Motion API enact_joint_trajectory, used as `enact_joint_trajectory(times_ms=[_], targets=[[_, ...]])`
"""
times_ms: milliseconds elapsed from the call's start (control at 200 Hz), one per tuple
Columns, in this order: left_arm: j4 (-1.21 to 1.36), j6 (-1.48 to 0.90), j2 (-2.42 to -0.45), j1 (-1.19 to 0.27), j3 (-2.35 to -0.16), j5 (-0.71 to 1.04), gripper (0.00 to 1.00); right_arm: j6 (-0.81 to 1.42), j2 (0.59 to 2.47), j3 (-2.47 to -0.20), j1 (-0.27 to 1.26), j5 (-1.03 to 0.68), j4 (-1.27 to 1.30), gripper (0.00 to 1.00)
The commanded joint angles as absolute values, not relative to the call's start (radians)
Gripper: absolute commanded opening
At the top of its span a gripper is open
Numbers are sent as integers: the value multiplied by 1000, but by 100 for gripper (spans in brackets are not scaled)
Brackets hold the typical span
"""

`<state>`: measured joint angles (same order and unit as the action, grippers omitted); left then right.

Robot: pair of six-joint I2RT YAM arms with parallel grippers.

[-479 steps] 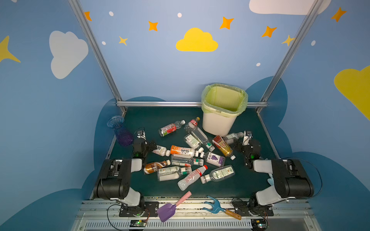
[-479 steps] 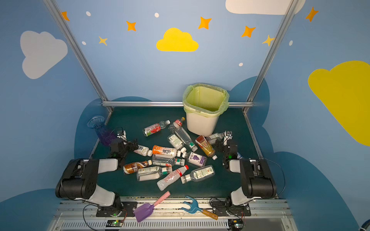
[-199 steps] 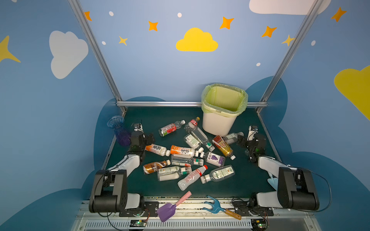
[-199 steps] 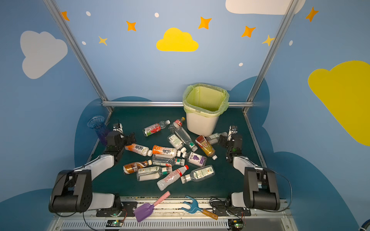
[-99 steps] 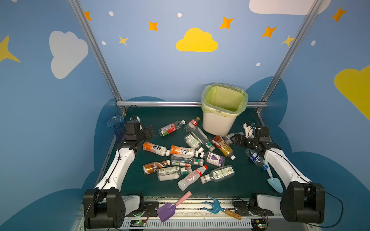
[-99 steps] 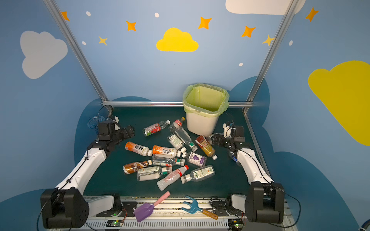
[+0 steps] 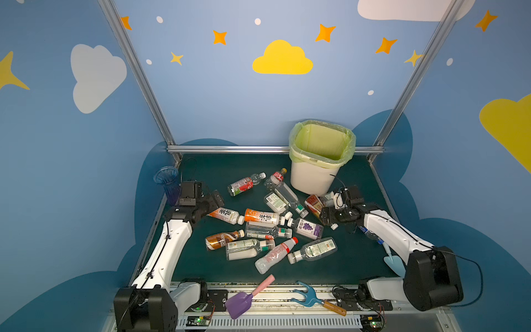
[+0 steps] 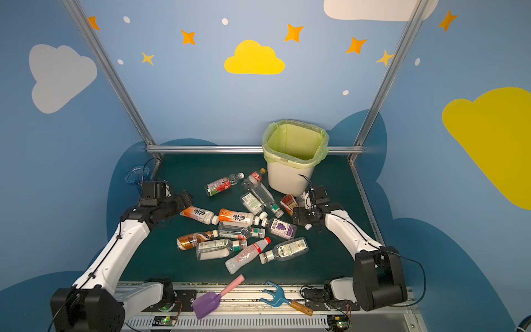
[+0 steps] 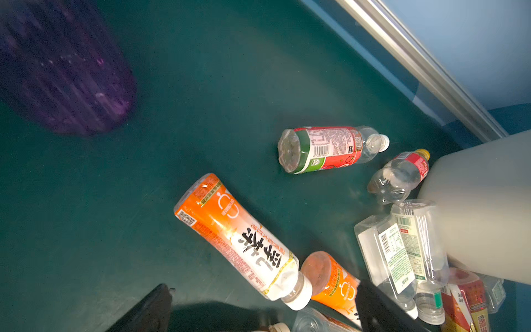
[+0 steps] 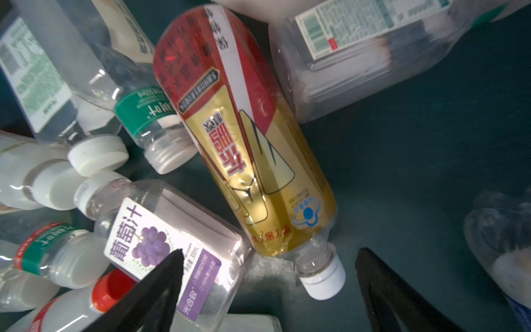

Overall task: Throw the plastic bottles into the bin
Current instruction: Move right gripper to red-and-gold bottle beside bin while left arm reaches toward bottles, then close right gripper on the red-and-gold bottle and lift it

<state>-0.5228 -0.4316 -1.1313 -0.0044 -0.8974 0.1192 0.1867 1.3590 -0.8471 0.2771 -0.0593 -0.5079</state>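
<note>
Far left: ribbed purple vase [image 7: 169, 184], upright at the edge of the dark green table [image 7: 207, 172]. Next, left gripper [image 9: 265, 290]: gapes wide, grips nothing, hangs close by the orange-and-white bottle [image 9: 238, 238]. Reads 乳茶 in bold black there; lies flat, long axis left to right, base toward that gripper, white cap toward the pile. Then second orange bottle [image 7: 263, 217]: repeats 乳茶, points the same way, just past that cap. Nearer the front, brown bottle [image 7: 219, 240]: shows NESCAFÉ, cap to the right. Further right, grape bottle [image 10: 161, 241]: carries 葡萄汁, a purple bunch, 300mL. Beside it, red-and-gold bottle [image 10: 244, 138]: bears 东鹏, aims its white cap frontward, under the spread, empty right gripper [image 10: 270, 253]. Behind the pile, right of centre, bin [image 7: 313, 181]: stands upright.
</note>
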Motion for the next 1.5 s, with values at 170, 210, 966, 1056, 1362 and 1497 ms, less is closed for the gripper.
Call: enact_joint_trajectory(times_ms=[170, 210, 966, 1056, 1362, 1497], targets=[[-609, -442, -1160, -9, -932, 167, 99, 167, 1430, -898, 322, 29, -529, 95], [-609, -445, -1161, -8, -931, 174, 100, 166, 1439, -903, 327, 37, -524, 96], [-627, -448, -1120, -12, -924, 241, 99, 140, 1585, -971, 366, 100, -452, 94], [-635, -445, -1118, -11, -924, 239, 99, 131, 1608, -991, 371, 118, -460, 93], [-648, -442, -1122, -12, -928, 229, 98, 130, 1641, -1028, 377, 127, -466, 79], [-646, -444, -1129, -12, -930, 230, 98, 122, 1647, -1032, 378, 107, -472, 69]])
